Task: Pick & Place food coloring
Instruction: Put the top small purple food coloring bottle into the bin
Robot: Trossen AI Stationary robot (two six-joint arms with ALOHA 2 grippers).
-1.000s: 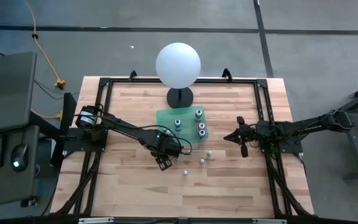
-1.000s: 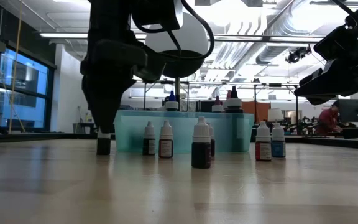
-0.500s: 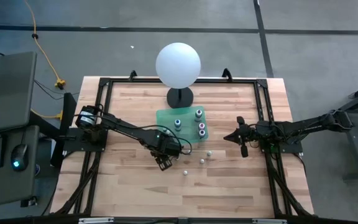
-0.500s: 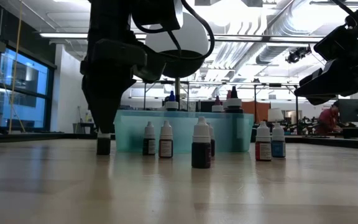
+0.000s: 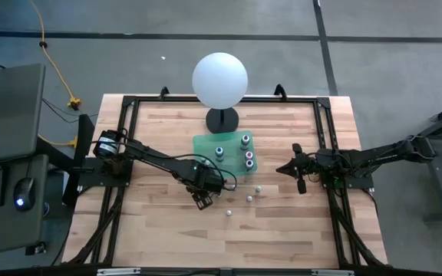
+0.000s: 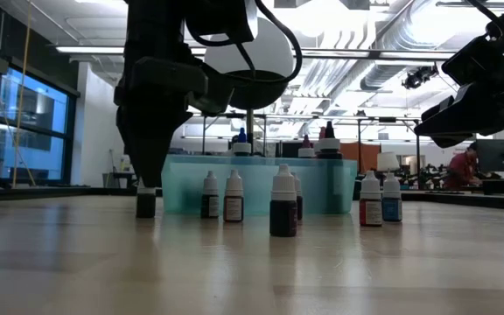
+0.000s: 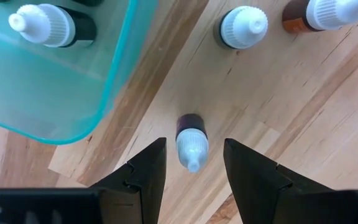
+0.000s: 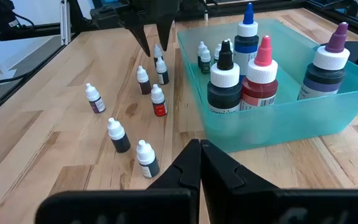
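Note:
Several small food coloring bottles stand upright on the wooden table near a teal tray (image 5: 206, 146). My left gripper (image 7: 191, 149) is open and points down over one dark-bodied, white-capped bottle (image 7: 191, 134). Its fingers stand on either side of that bottle with a gap showing on both sides. In the low view the left gripper (image 6: 147, 179) reaches down to the table at this bottle (image 6: 145, 205). More small bottles (image 8: 118, 135) stand toward the table's near side. My right gripper (image 8: 201, 155) is shut and hovers right of the tray (image 8: 278, 112).
The tray holds larger bottles (image 8: 224, 81). A big white sphere on a black stand (image 5: 219, 79) sits behind the tray. Black frame rails (image 5: 324, 138) run along the table's edges. Bare wood lies toward the near edge. A person (image 6: 466, 166) sits far off in the room.

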